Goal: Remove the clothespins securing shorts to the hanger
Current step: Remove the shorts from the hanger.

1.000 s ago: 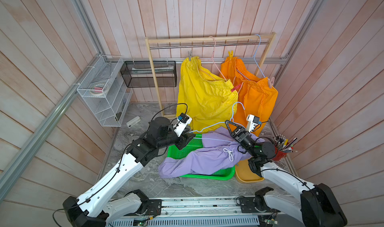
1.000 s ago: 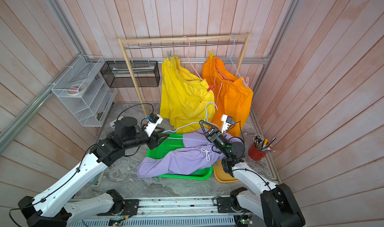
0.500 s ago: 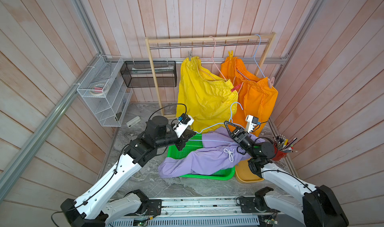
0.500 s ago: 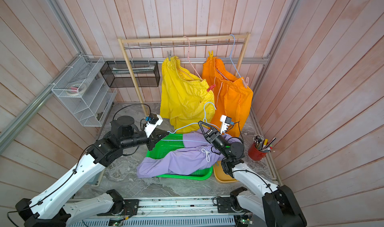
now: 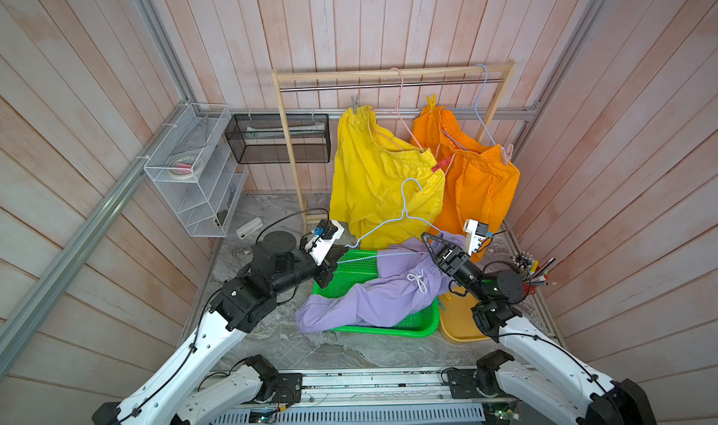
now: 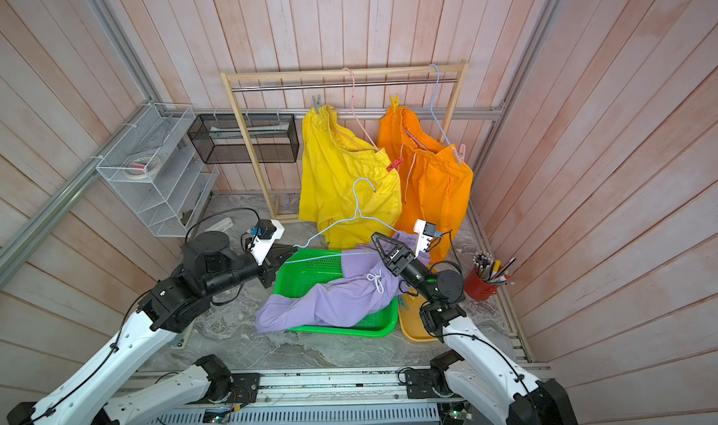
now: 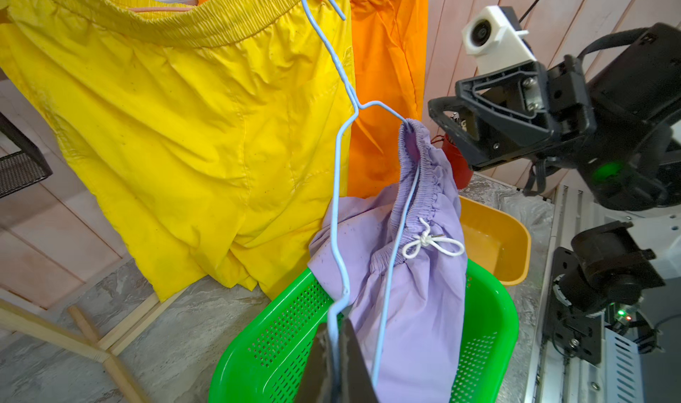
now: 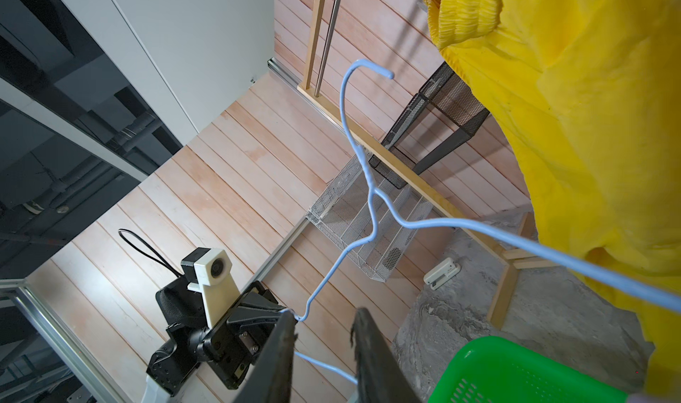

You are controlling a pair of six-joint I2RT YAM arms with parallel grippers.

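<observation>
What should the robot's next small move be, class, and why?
Probably pull the hanger away with the left gripper, sliding it out of the lilac shorts. Its jaws are shut on the hanger's end, the right gripper is open by the waistband, nothing visibly pins those shorts, and they already sag into the basket.

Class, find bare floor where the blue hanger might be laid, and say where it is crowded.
Bare marble lies between green basket and front rail; more between wire shelf and rack foot. Crowded beside yellow tray and pen cup.
</observation>
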